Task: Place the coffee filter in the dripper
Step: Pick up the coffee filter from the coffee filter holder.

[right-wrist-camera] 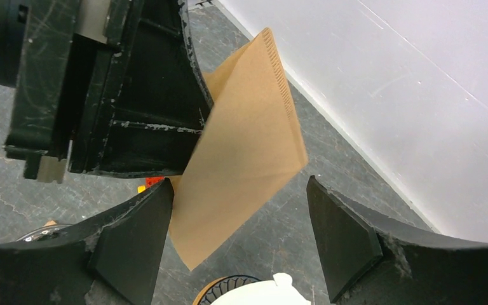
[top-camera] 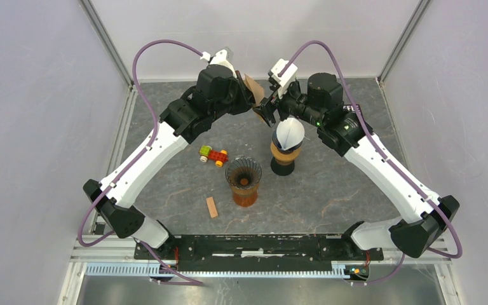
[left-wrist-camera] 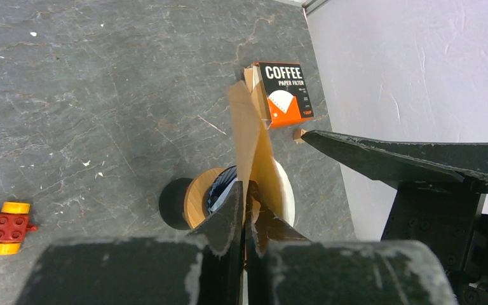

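Coffee filter (top-camera: pixel 254 89) held up over the back of the surface (top-camera: pixel 330 184), between two claws.
The left claw (left-wrist-camera: pixel 244 190) is clamped tight on the brown filter's edge. The ribbed dripper (top-camera: pixel 243 171) sits on an amber jug (top-camera: pixel 244 194) at mid-surface, well apart from the filter. The right claw (right-wrist-camera: pixel 238 187) gapes wide, with the filter's lower corner between its fingers and not pinched.

Grey table (top-camera: pixel 330 190); toy car (top-camera: pixel 213 155); wood block (top-camera: pixel 211 207); filter box (left-wrist-camera: pixel 284 93); dripper (top-camera: pixel 243 181)
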Controlling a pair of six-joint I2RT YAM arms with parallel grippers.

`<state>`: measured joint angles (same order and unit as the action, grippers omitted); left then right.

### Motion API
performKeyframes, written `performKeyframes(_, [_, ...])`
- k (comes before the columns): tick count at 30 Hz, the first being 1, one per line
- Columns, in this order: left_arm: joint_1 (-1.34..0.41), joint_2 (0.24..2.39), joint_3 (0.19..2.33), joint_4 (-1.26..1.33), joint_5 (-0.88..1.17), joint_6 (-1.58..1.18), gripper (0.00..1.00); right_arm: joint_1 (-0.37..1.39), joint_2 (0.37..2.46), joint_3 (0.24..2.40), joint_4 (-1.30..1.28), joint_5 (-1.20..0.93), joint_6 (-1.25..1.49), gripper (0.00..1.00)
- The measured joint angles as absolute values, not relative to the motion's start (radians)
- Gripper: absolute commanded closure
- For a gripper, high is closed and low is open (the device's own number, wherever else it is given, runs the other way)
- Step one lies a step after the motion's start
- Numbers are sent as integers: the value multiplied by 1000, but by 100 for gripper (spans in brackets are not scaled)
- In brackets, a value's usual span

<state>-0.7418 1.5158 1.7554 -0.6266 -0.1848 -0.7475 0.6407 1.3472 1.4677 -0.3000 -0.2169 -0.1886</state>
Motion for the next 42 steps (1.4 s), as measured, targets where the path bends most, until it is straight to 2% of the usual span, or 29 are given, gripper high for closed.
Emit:
performKeyframes(20, [-742, 1512, 1744, -604, -147, -740, 98, 641, 1328, 1468, -301, -82, -236, 22])
performKeyframes(42, [-742, 1504, 1693, -490, -65, -575, 98, 617, 1324, 1464, -301, -43, -196, 33])
